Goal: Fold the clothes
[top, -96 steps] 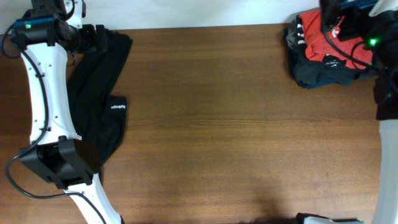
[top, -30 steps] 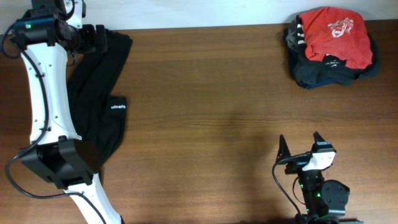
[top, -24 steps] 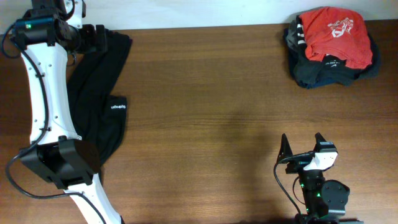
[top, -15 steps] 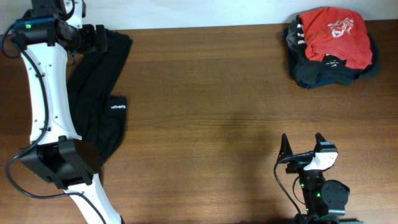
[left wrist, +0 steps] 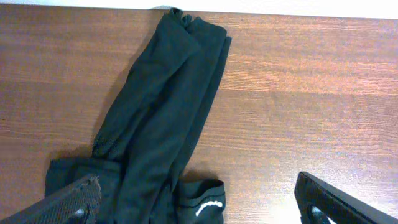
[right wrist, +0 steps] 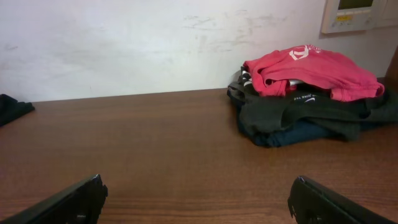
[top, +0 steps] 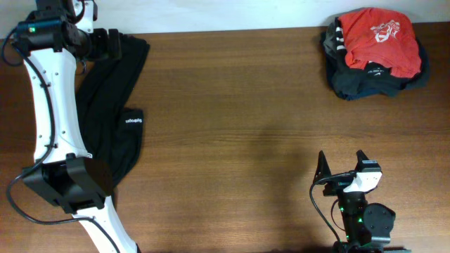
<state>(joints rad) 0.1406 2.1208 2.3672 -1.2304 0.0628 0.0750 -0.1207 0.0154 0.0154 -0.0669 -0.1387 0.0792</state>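
Black garment (left wrist: 163,118) under wide-open, empty left tool (left wrist: 198,180); red T-shirt (right wrist: 311,67) well beyond wide-open, empty right tool (right wrist: 196,182).

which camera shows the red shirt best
The overhead view: the red shirt lies on top of the dark clothes, its whole top and print visible. The right wrist view sees it side-on, across the table. The left wrist view misses it.

You're working in bright, even light, and the shadows stay faint and soft. The table (top: 232,105) carries a mild sheen ahead of the left gripper (left wrist: 199,202), with no harsh glare. The black garment (left wrist: 168,106) beneath it shows its folds in soft shading. Both wrist views are sharp further out, but the fingertips (right wrist: 68,202) at the bottom edge look soft and dim.
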